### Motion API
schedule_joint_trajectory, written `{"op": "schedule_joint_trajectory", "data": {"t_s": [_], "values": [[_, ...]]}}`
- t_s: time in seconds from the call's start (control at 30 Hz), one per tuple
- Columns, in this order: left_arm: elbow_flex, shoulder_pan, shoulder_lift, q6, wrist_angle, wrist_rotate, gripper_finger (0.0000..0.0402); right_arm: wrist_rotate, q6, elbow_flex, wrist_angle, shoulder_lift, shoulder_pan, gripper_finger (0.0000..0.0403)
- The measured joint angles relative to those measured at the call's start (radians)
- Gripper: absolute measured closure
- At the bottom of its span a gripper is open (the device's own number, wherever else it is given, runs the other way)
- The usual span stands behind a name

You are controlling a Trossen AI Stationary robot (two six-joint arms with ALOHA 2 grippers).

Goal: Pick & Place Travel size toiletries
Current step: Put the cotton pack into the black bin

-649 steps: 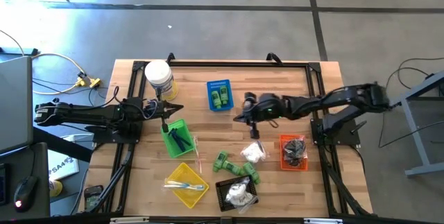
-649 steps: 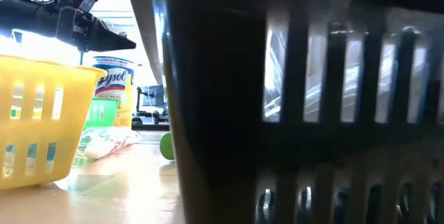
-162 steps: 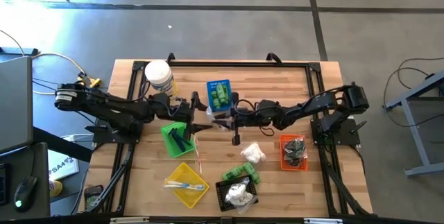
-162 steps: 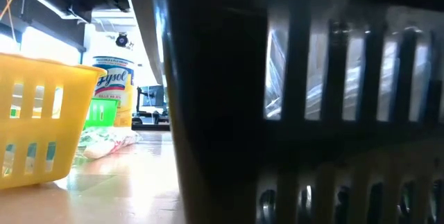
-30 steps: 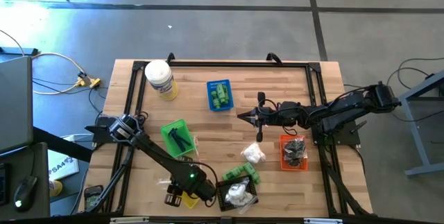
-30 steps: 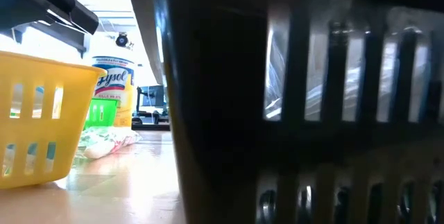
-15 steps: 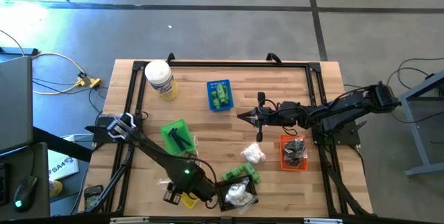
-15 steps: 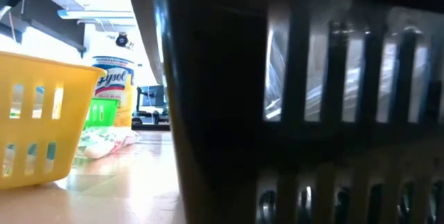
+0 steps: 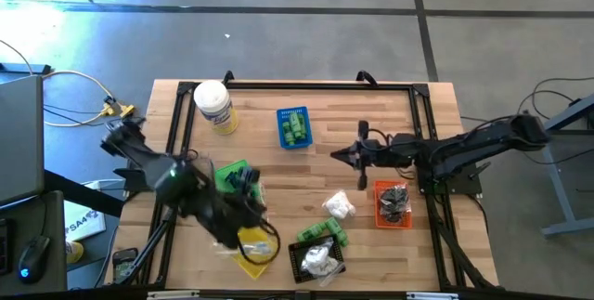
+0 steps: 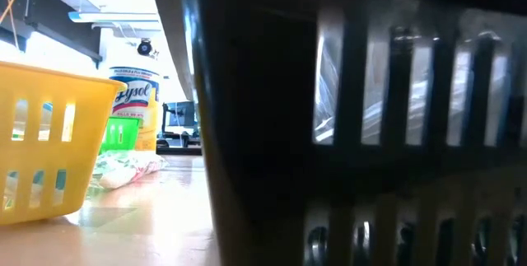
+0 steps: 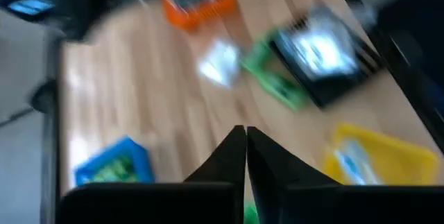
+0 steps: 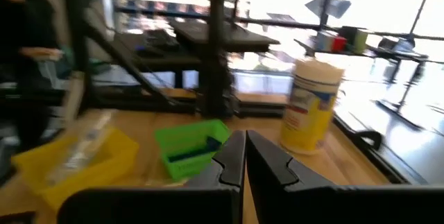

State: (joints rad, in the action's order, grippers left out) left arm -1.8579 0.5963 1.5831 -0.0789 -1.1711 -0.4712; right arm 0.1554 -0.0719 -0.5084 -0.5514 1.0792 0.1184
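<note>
- Wooden table (image 9: 371, 114), planks running left to right, black frame rails around it; grey concrete floor with seams all round.
- Left arm blurred over the front-left part of the table; left gripper (image 9: 252, 209) sits between the green basket (image 9: 227, 175) and the yellow basket (image 9: 255, 244), fingers pressed together, nothing between them.
- Right arm reaches in from the right edge; right gripper (image 9: 336, 154) over mid-table, fingers together, nothing held.
- White jar (image 9: 213, 105) near the back-left corner; the low view reads "Lysol" on its yellow label.
- Black basket (image 9: 316, 261) at the front edge, white packets inside.
- Orange basket (image 9: 392, 203) by the right rail, dark pieces in it.
- Blue basket (image 9: 293, 127) toward the back, green bottles inside.
- Loose green bottles (image 9: 322, 234) just behind the black basket, long axes roughly left to right.
- White packet (image 9: 339, 205) loose at mid-table, between the green bottles and the orange basket.
- Pale sticks lie in the yellow basket.
</note>
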Motion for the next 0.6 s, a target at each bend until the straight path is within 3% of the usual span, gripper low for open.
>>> {"op": "schedule_joint_trajectory", "data": {"t_s": [0.13, 0.37, 0.6], "values": [[0.166, -0.079, -0.122, 0.114, 0.246, -0.018, 0.0389, -0.034, 0.016, 0.043, -0.007, -0.068, 0.007, 0.0396], [0.624, -0.247, -0.37, 0.206, 0.775, -0.01, 0.04, 0.021, 0.026, 0.116, -0.004, -0.171, 0.006, 0.0396], [1.034, -0.345, -0.646, 0.256, 1.065, 0.102, 0.0401, 0.025, 0.022, 0.168, -0.008, -0.24, -0.01, 0.0396]]}}
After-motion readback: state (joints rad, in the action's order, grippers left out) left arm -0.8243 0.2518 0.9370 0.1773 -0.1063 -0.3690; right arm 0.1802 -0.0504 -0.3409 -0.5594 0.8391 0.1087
